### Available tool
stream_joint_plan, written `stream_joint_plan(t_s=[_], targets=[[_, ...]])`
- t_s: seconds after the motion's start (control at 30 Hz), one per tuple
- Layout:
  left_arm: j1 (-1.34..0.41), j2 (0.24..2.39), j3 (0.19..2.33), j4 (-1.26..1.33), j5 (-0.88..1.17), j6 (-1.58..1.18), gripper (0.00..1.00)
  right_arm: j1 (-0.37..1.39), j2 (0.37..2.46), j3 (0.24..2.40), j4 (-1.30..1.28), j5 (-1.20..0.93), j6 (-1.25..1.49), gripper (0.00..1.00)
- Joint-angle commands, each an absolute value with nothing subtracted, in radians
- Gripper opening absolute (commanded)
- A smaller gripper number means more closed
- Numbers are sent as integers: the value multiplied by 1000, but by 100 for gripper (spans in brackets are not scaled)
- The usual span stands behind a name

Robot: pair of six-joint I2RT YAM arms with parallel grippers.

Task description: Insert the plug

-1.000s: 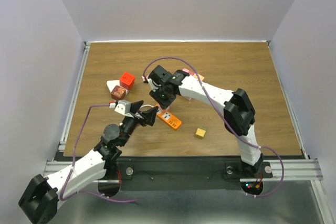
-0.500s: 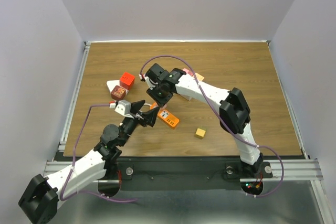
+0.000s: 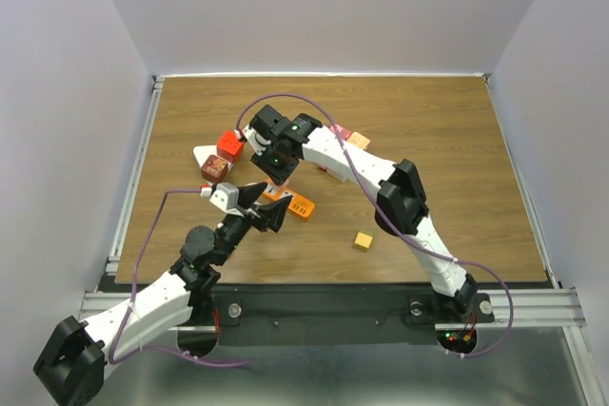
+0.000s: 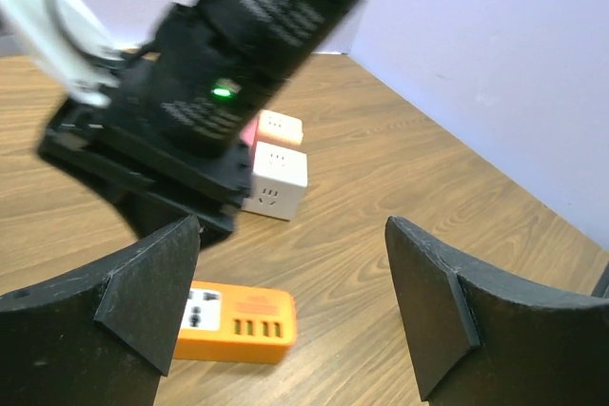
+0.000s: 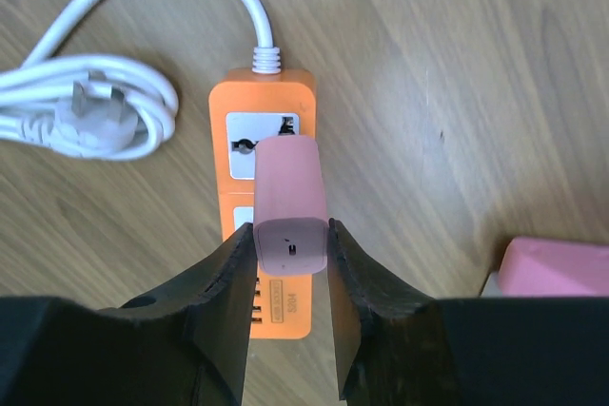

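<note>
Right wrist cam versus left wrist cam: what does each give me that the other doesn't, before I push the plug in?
Only the right wrist view: the pink plug clamped in the right gripper, poised over the socket face of the orange power strip, and the strip's coiled white cord.
Only the left wrist view: the open, empty left gripper, the right arm's black wrist seen from the side, and a white cube socket behind it.
Both: the orange power strip and the wooden table.
</note>
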State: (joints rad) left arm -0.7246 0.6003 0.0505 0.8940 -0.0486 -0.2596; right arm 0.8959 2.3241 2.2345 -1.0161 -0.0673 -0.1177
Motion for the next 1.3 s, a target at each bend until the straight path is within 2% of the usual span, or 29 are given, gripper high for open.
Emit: stream_joint_plan(t_s=[0.0,0.07,0.37,0.83,1.1,1.2,1.27], targets=[[-723,578,18,966,-5,-242,89,896,2446,2405,-1083,-100,-201,23],[-723,565,15,966,-5,-244,89,896,2476,2476,-1112,-101,-238,25],[-724,592,18,971,12,-245,88,896,2496,2454,-1111,-143,-351,26],[-727,807,38,995,-64,-284,88,896,2153,1926,-1063,-71,-221,25],[-730,1069,17,1202,-5,-319,88,894,2042,1826,-1054,-49,-135,24],[-730,1224,24,1330,78,-321,74,896,2036,1819,-1055,-35,-137,24],[-733,1311,40,1388,115,-305,72,896,2039,1824,-1057,-29,-132,24]])
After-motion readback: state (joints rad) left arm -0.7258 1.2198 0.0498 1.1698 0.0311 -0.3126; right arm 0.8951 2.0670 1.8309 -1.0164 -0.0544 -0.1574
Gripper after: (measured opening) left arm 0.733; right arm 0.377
